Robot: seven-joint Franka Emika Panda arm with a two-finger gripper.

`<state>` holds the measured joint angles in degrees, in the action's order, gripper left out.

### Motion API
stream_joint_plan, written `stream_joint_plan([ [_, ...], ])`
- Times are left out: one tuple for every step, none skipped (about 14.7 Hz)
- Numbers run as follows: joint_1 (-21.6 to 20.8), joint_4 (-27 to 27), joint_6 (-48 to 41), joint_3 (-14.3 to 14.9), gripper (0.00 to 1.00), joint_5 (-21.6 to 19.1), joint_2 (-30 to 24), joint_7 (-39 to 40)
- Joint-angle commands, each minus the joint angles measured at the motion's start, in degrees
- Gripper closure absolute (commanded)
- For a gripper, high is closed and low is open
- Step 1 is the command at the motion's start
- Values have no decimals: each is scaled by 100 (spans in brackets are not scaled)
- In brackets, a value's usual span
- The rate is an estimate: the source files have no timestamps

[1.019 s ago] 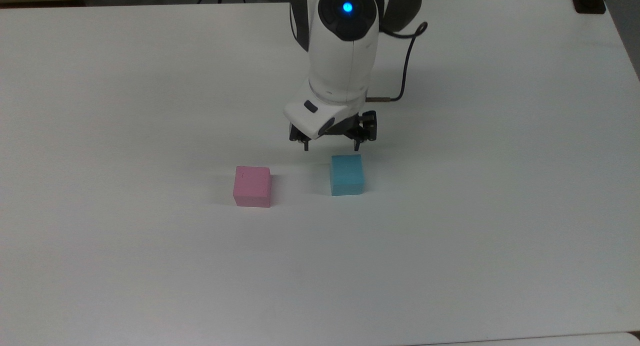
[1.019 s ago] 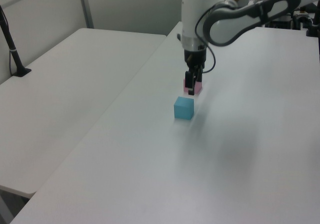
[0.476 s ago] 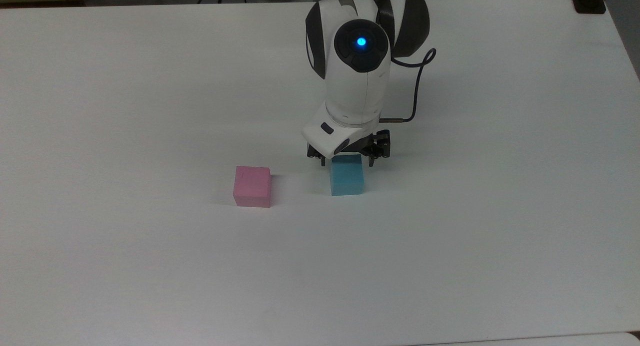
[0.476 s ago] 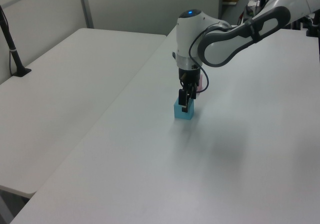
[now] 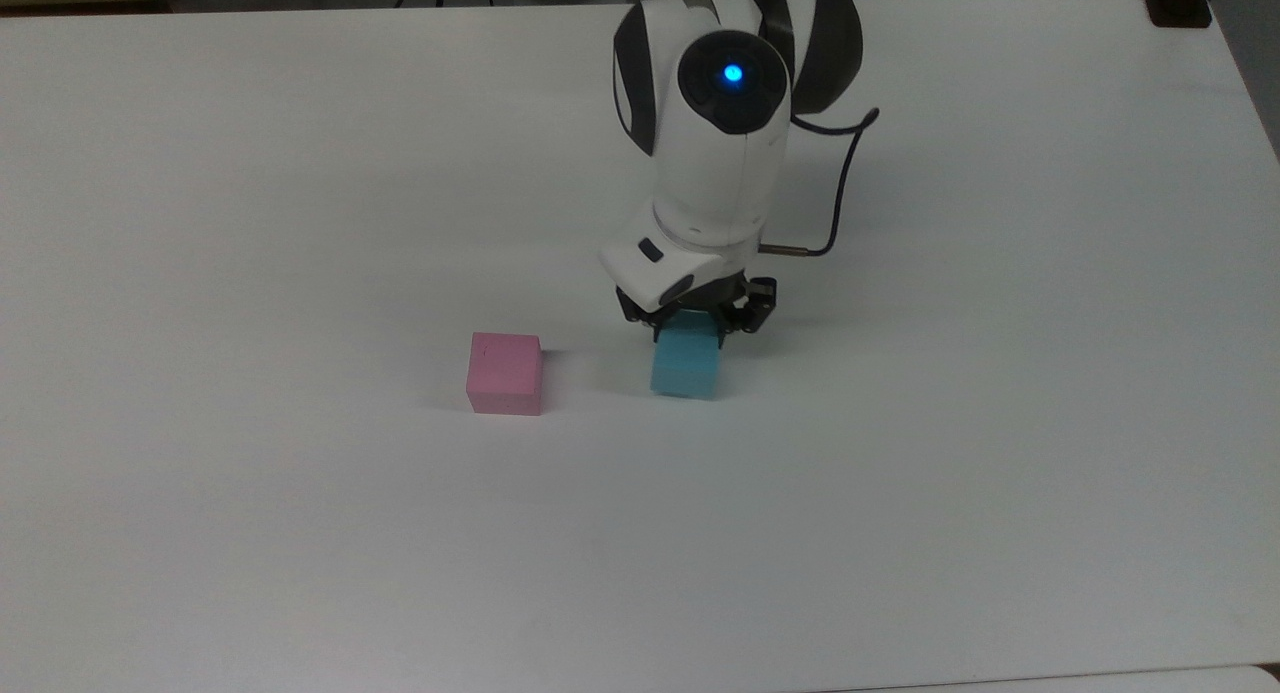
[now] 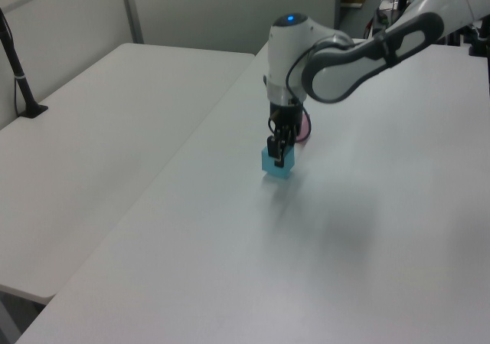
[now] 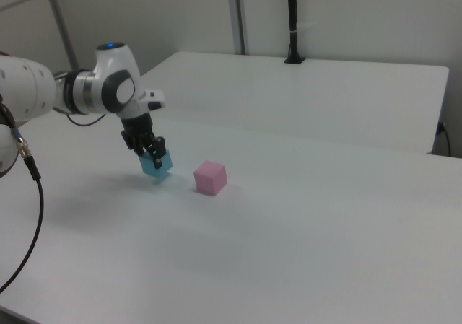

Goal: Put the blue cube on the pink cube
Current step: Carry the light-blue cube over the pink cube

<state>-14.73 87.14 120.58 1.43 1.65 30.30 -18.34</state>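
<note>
i see the wide matte white desk (image 5: 300,533), then my white arm (image 5: 715,163) reaching in from 12 o'clock in the top view. the hand (image 5: 688,325) is clamped on the blue cube (image 5: 685,365), which looks tilted and barely off the surface in the right view. the pink cube (image 5: 505,373) sits flat and apart from it, at 9 o'clock of the blue one in the top view. my judgement: lift straight up until clear of the pink top, carry across, square the faces, then lower gently before letting go. both cubes are small, plain, matte and sharp-edged; they look light, so a crooked release could tip the stack.
</note>
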Motion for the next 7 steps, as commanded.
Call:
stream_joint_plan([
  [268,119,-807,59,72,37,-630,647],
  [390,119,-799,68,72,46,-648,656],
  [635,110,-747,68,71,124,-639,717],
  [777,101,-720,68,71,220,-630,848],
  [917,40,-650,59,71,256,-613,989],
  [1058,31,-589,59,70,265,-604,1077],
  [1138,31,-518,59,70,274,-586,1139],
])
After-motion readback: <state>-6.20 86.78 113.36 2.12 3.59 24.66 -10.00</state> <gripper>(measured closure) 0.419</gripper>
